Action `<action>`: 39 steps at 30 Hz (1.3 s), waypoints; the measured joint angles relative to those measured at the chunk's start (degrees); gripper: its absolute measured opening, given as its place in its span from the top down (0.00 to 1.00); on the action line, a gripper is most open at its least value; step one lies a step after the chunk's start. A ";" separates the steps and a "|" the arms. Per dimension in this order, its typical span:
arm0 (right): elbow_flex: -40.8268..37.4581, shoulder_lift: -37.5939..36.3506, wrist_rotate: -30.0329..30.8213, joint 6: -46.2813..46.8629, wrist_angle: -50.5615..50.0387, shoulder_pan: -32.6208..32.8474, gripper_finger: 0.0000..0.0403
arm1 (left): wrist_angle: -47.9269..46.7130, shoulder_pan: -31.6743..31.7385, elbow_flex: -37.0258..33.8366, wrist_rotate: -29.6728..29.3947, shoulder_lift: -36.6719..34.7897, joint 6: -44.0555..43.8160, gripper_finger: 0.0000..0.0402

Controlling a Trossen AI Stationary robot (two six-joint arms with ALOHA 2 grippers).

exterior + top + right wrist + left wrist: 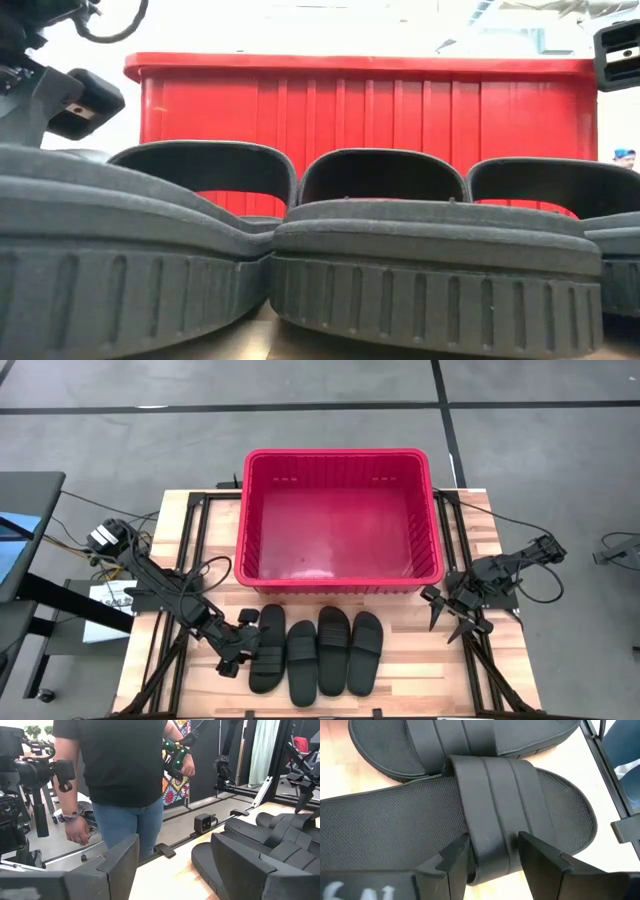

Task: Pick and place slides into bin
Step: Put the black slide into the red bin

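Slides [317, 650] await pickup: left claw [243, 640] open astride the leftmost strap, must close; right claw [449, 614] open, idle.

Four black slides [315, 650] lie side by side, soles down, on the wooden table, the leftmost at the left gripper [243, 640] with its strap between the fingers. The red bin [340, 520] stands just beyond them.

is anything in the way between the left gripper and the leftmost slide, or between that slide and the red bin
Nothing visible blocks either. The left gripper is already at the leftmost slide, its open fingers either side of the strap. Only bare table lies between that slide and the empty bin.
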 joint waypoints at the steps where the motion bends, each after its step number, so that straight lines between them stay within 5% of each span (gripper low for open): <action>1: 0.00 0.02 0.02 0.00 -0.06 0.00 0.41 | 0.48 -0.02 0.00 0.04 0.52 0.00 0.61; 14: 0.00 0.01 0.01 0.00 -0.02 0.00 0.41 | 2.44 0.04 0.00 1.00 2.23 0.02 0.64; 24: 0.00 0.02 0.02 0.00 -0.03 0.00 0.41 | 2.52 0.04 0.04 2.51 2.21 0.64 0.97; 39: -0.01 0.02 0.02 0.00 -0.04 0.00 0.41 | 2.09 0.04 0.03 2.69 2.26 0.84 0.99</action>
